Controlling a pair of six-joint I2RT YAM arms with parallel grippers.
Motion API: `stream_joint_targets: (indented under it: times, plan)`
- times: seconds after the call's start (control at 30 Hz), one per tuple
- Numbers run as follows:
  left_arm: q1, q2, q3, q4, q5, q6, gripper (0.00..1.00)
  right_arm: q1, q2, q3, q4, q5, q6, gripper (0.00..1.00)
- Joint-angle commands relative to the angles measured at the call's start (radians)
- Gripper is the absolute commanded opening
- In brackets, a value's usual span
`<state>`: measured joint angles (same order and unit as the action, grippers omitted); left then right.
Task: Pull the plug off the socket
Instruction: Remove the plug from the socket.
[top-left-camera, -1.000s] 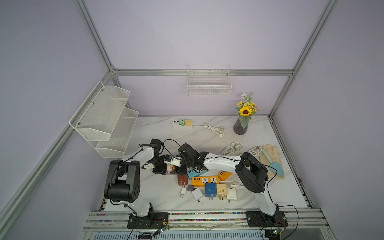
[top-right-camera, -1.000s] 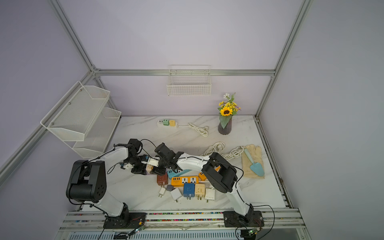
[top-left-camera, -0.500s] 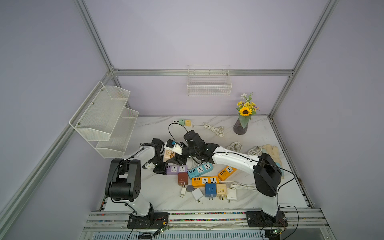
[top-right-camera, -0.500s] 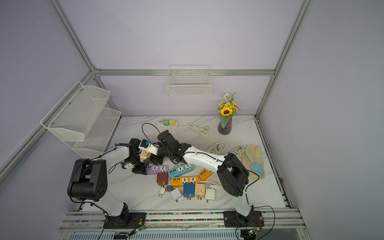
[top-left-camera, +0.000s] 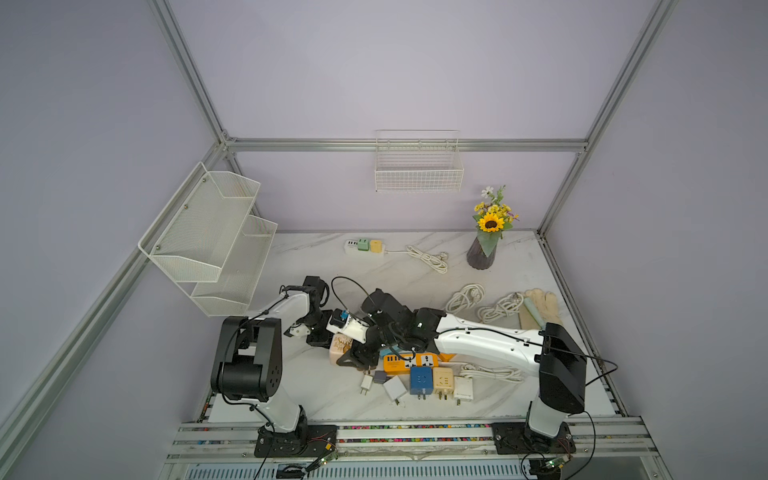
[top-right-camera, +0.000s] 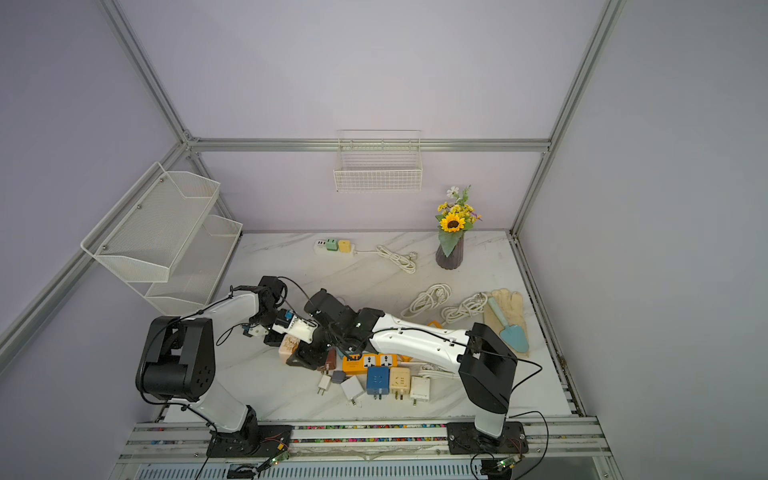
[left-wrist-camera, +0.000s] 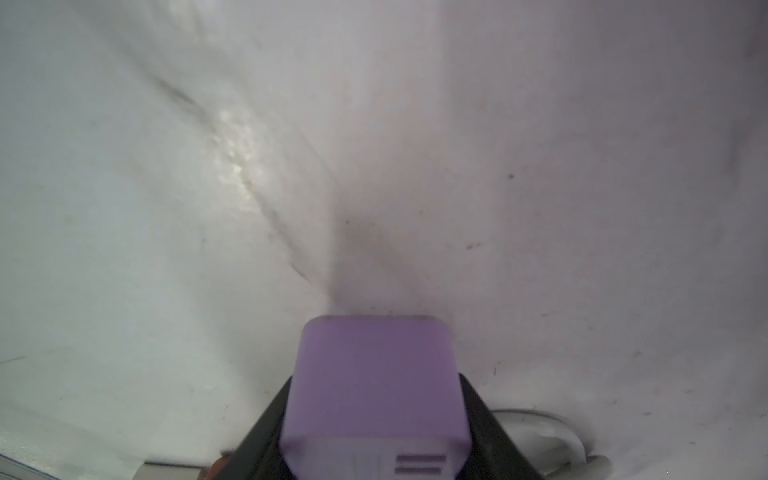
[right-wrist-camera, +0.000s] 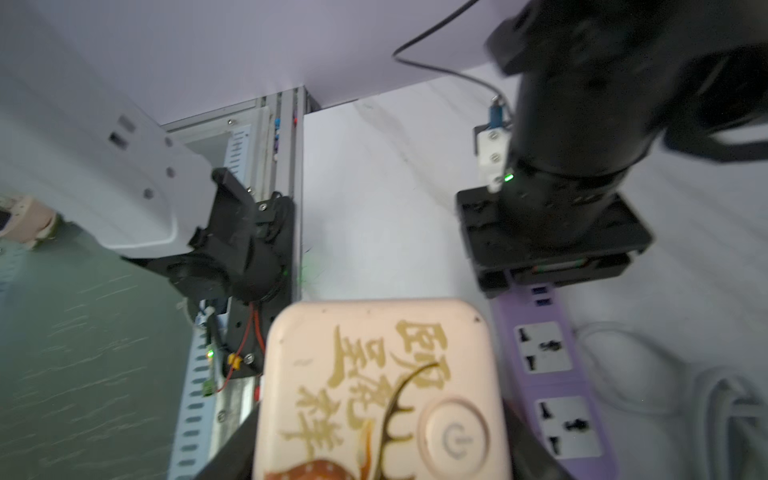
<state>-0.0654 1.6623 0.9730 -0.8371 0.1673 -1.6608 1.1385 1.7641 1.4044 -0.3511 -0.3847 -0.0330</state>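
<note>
The pink plug-in adapter (right-wrist-camera: 380, 390), with gold lettering and a round power button on its face, is clamped between the right jaws. It sits just beside the purple power strip (right-wrist-camera: 544, 374) and not on it, and the two sockets of that strip that show in the right wrist view are both bare. So the pull itself looks done, though the adapter's prongs are hidden beneath it and I cannot tell how far they clear the strip. The left jaws are clenched on one end of the purple strip, flanking it on both sides in the left wrist view and pinning it to the bench (top-left-camera: 519, 266). What is left seems small, in my judgement: carry the adapter away from the strip, set it on bare marble and let go, then release the strip itself. Close by the purple strip lie an orange power strip (top-left-camera: 409, 360) and, past that, a row of loose adapters: blue (top-left-camera: 420, 380), beige (top-left-camera: 443, 380) and white (top-left-camera: 462, 386). Well apart from the strip are coiled white cords (top-left-camera: 465, 297), a sunflower vase (top-left-camera: 482, 251) and a white power strip (top-left-camera: 361, 246) with a green and a yellow plug seated in it
</note>
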Motion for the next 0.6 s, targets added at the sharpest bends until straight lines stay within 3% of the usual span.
stream_joint_targets:
  times: [0.0,0.1,0.3,0.57]
  plan:
    - [0.019,0.081,-0.036,0.148,-0.168,0.043,0.0,0.017,-0.018,-0.007,-0.052,0.063,0.262,0.28]
    - [0.023,0.087,-0.04,0.165,-0.157,0.053,0.0,0.021,0.073,0.1,-0.152,0.033,0.381,0.29]
    - [0.04,0.095,-0.046,0.178,-0.14,0.068,0.0,0.024,0.327,0.389,-0.486,0.034,0.484,0.28]
    - [0.068,0.101,-0.03,0.166,-0.14,0.096,0.0,0.024,0.467,0.557,-0.695,0.034,0.621,0.32]
